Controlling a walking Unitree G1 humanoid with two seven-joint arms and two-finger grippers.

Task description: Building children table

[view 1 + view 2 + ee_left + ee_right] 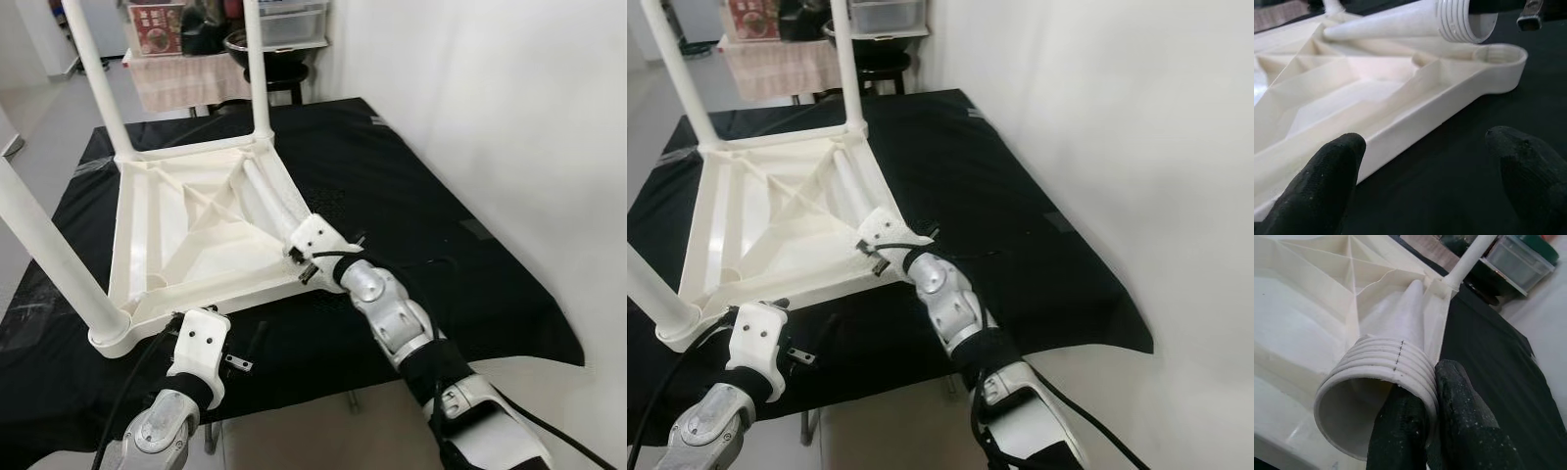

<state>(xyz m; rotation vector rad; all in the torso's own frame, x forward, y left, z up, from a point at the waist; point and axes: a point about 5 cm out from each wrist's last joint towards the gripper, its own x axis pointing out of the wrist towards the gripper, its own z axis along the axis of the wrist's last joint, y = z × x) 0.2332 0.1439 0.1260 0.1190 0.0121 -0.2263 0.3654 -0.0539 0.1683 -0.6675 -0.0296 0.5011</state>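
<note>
White table top [196, 230] lies upside down on the black-draped counter [411, 196], three legs screwed in and standing up. Right gripper [1432, 431] clenched on the rim of the loose fourth leg [1396, 362], threaded end out, lying over the frame at 4 o'clock. Left gripper [1425, 166] released, fingers spread just beside the frame's near edge at 7 o'clock.
</note>
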